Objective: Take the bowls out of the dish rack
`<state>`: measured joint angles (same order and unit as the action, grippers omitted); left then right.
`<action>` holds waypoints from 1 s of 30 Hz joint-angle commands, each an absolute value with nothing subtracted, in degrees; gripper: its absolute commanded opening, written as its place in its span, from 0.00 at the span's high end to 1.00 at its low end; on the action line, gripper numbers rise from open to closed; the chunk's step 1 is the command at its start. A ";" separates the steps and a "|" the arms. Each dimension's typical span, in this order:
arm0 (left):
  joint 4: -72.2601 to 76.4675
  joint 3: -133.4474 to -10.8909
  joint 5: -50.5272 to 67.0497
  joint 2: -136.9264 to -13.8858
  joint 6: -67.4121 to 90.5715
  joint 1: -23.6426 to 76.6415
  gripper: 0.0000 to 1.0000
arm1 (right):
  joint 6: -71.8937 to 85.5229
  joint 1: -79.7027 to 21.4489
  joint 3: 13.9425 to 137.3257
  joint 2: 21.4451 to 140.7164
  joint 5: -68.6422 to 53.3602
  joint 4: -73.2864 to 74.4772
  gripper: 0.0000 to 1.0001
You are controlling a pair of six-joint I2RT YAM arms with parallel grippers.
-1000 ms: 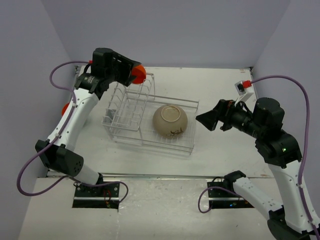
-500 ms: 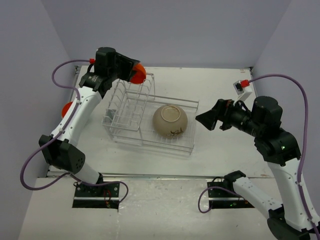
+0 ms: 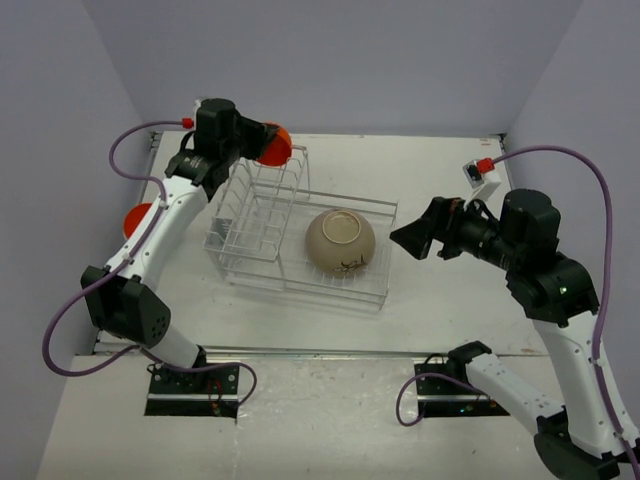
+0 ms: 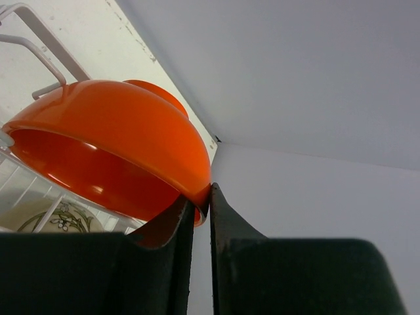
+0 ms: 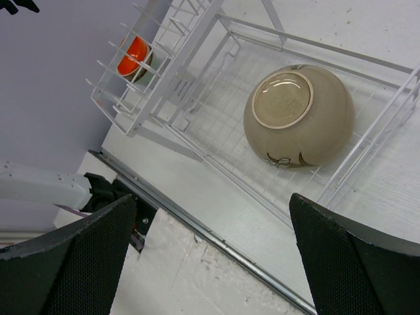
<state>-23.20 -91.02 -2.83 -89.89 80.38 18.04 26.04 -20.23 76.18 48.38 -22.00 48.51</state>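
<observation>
Far left, a small orange bowl (image 3: 137, 218) sits on the white table (image 3: 440, 180), half hidden behind the left arm; the left gripper (image 4: 202, 197) is pinched tight on the rim of a glossy orange bowl (image 4: 111, 131), up over the tall slotted end of the white wire dish rack (image 3: 262, 205); a big tan bowl with dark markings (image 3: 340, 242) lies upside down in the low basket; the right gripper (image 3: 405, 240) hangs just right of the rack, fingers spread wide.

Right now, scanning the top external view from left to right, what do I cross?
Loose orange bowl → gripped orange bowl in the left claw → tan bowl in the dish rack → open right claw.
</observation>
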 commanded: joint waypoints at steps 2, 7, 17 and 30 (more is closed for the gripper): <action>-21.53 -89.91 -5.27 -88.68 79.19 17.49 0.88 | 25.05 -20.39 78.13 48.60 -21.53 48.16 0.01; -21.27 -89.12 -5.63 -88.42 79.01 17.49 0.91 | 25.14 -20.39 77.78 48.34 -21.36 48.16 0.01; -19.69 -89.74 -3.96 -86.31 78.31 17.49 1.00 | 25.22 -20.39 77.70 48.60 -21.88 48.16 0.01; -16.79 -95.26 -1.67 -84.37 77.26 17.75 1.00 | 25.40 -20.39 77.78 48.78 -22.76 47.81 0.01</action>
